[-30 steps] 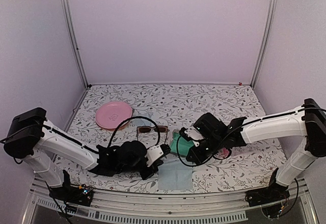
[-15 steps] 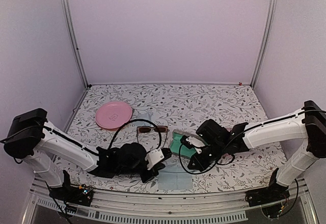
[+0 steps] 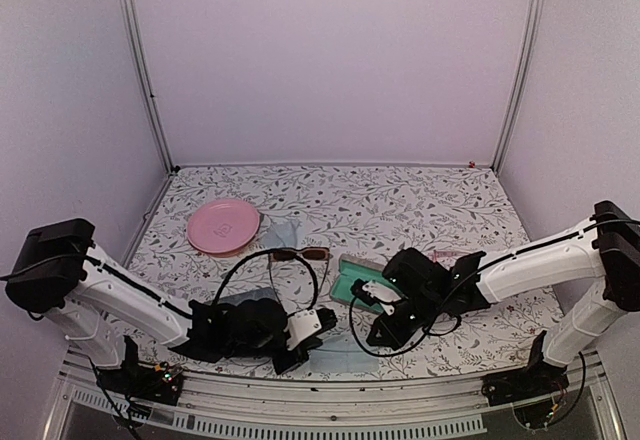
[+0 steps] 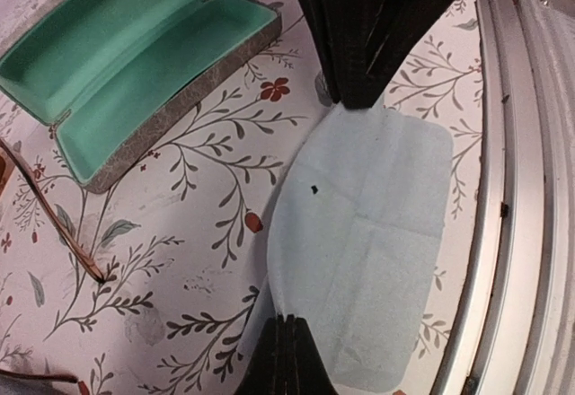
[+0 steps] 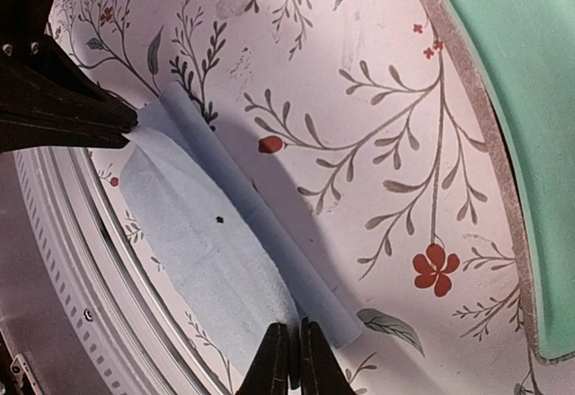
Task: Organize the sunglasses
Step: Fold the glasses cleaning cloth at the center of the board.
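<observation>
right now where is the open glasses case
In the top view the open teal-lined case lies just right of centre, with the brown-lensed sunglasses on its left and the pale blue cloth in front of it.

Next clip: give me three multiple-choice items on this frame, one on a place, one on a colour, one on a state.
1. Where does the pale blue cloth lie?
A by the back wall
B in the far left corner
C at the near edge of the table, between the left gripper and the right gripper

2. The lining of the case is:
A teal green
B red
C black

3. The case is:
A shut
B open, empty
C open, holding a cloth

Answers:
1. C, the two grippers pinch opposite edges of the cloth.
2. A, the left wrist view shows green inside.
3. B, the lid lies back and nothing shows in it.
</observation>
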Tool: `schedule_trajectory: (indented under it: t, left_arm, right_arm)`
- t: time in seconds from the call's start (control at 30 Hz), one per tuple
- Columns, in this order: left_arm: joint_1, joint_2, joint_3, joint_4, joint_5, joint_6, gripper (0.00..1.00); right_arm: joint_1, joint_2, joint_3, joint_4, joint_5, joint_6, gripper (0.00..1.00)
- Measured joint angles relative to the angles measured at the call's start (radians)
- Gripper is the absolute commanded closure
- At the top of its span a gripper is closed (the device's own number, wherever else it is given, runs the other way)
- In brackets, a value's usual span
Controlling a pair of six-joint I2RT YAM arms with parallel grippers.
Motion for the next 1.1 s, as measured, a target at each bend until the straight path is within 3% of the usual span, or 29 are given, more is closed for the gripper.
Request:
schedule_trajectory:
  t: [1.1]
  left_arm:
    - [-0.071, 0.024, -0.013, 0.0, -0.034, -0.053, 1.0]
  right_arm:
    - [0.053, -0.037, -0.042, 0.028, -0.012, 0.065, 0.94]
